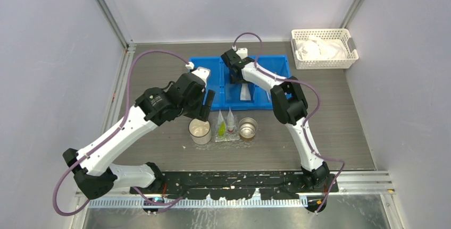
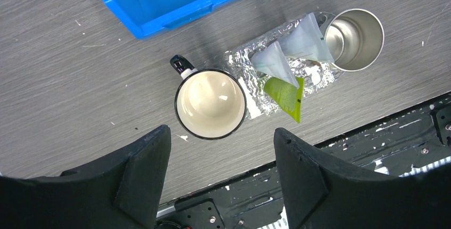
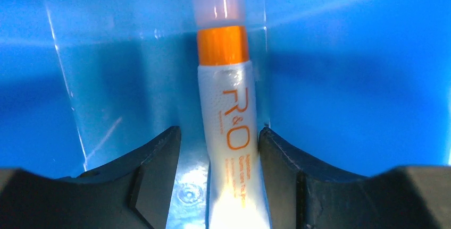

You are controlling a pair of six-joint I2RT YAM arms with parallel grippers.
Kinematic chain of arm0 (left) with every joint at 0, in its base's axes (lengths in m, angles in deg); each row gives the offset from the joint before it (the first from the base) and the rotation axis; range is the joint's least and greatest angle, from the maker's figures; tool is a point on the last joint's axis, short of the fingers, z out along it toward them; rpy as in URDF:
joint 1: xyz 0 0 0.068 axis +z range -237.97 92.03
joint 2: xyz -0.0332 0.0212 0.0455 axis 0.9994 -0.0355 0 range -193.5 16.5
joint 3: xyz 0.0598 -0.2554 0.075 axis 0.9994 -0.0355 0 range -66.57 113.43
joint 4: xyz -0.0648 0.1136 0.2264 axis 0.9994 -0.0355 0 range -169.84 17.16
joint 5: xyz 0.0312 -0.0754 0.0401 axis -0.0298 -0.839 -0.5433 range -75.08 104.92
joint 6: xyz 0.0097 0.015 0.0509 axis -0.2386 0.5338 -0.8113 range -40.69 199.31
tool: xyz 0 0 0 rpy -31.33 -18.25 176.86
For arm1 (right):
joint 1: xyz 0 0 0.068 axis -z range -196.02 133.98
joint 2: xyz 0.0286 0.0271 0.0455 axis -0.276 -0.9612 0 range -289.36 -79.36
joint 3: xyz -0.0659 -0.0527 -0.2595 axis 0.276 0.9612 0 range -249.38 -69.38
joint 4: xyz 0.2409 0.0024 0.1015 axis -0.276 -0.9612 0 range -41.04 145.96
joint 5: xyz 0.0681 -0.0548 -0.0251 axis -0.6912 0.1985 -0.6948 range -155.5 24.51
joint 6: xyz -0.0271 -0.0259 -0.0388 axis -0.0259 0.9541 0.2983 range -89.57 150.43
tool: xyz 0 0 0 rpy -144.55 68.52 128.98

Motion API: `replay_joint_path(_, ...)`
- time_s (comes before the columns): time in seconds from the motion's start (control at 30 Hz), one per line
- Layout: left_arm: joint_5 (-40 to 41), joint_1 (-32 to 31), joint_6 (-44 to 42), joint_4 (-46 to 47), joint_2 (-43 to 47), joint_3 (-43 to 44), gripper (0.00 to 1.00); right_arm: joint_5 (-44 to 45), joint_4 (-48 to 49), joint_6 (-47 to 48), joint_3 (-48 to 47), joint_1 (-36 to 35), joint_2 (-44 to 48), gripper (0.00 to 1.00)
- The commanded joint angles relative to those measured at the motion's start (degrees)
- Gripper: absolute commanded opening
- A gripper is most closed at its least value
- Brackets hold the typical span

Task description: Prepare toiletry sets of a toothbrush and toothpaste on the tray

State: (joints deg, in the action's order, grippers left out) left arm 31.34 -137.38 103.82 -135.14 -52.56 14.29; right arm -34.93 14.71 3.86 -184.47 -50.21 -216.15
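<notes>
We log the table (image 1: 330,133) with the blue bin (image 1: 276,64) at its back. The right gripper (image 3: 219,149) is down in the middle compartment, jaws apart astride a toothpaste tube, one side not yet pinched. The left gripper (image 2: 222,149) hangs open over the mug (image 2: 210,104). The tray (image 1: 228,138) sits between mug and steel cup (image 2: 356,37), with two packets (image 2: 287,93) on it. We'd centre on the tube, squeeze firmly and lift straight.
</notes>
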Motion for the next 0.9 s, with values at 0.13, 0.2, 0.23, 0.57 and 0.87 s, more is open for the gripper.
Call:
replay_joint_path(0.13,-1.87,1.06,-1.31,3.40,0.74,-0.72,0.71,-10.42,4.32,-2.79,4.77,3.22,-0.33,0.58)
replay_joint_path(0.2,-2.17,1.22,-1.39,3.50,0.39,-0.63,0.71,-11.72,4.28,-3.02,4.55,3.91,-0.77,0.50)
replay_joint_path(0.23,-2.31,1.24,-1.40,3.53,0.19,-0.55,0.71,-12.05,4.14,-3.00,4.44,4.00,-0.90,0.46)
replay_joint_path(0.57,-2.18,1.33,-0.34,3.46,0.43,1.37,0.69,-14.37,4.99,-3.32,4.43,5.84,6.38,0.30)
replay_joint_path(0.87,-1.65,1.33,0.88,13.37,4.21,1.05,0.76,-23.99,2.94,-9.14,-4.76,9.82,15.80,0.27)
